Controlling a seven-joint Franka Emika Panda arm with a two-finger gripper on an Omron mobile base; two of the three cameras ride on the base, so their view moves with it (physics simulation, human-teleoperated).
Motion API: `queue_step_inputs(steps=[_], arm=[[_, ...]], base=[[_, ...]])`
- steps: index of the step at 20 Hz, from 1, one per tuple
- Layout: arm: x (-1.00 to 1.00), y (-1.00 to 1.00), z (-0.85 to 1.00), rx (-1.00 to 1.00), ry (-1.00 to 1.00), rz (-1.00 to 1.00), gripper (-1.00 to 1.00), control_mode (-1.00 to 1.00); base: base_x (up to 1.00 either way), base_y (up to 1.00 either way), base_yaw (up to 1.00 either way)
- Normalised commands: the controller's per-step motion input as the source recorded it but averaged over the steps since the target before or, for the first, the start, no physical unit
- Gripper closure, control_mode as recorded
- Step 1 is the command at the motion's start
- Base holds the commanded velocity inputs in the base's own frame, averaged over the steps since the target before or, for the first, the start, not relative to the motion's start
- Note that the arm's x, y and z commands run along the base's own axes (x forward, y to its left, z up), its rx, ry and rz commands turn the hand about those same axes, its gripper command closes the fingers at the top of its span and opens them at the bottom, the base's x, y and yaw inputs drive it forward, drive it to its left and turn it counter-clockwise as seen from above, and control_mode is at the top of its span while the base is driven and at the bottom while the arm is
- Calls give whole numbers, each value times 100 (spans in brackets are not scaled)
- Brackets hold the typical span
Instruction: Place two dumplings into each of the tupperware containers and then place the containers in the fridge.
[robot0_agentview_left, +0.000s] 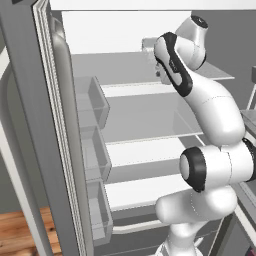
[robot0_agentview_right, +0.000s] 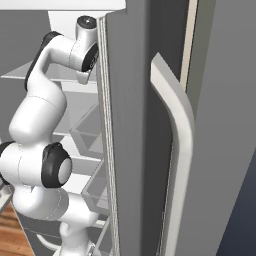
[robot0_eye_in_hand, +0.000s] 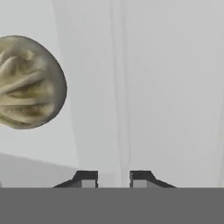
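The fridge (robot0_agentview_left: 125, 30) stands open, and my arm reaches in over its upper white shelf (robot0_agentview_left: 135, 90). Above that shelf the grey corner of a tupperware container (robot0_agentview_left: 148, 44) shows beside my wrist. In the hand view a lumpy tan-olive dumpling (robot0_eye_in_hand: 30, 83) lies very close at the left, on a translucent pale floor. A faint upright ridge of the container (robot0_eye_in_hand: 120, 87) runs up from between my fingertips. My gripper (robot0_eye_in_hand: 113, 179) has its tips a narrow gap apart, and the container's wall is clamped between them.
Clear door bins (robot0_agentview_left: 92, 102) line the open left door. Lower white shelves (robot0_agentview_left: 145, 150) lie below my arm. In the right base view the grey right door (robot0_agentview_right: 130, 150) with its long pale handle (robot0_agentview_right: 177, 130) stands close beside my arm. Wood floor (robot0_agentview_left: 20, 235) shows at the lower left.
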Motion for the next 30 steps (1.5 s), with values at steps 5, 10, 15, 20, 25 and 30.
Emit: queue_step_inputs(steps=[5,10,15,20,25,30], arm=[[0,0,0,0,0,0,-100,-100],[-6,0,0,0,-9,0,-100,-100],[-28,0,-14,0,-41,0,-100,-100],[-40,-2,-26,2,-32,0,-100,-100],[-95,-3,58,0,-2,0,-100,-100],[-100,-6,26,-11,6,10,-100,-100]], base=[[0,0,0],[0,0,0],[0,0,0],[0,0,0],[0,0,0],[0,0,0]])
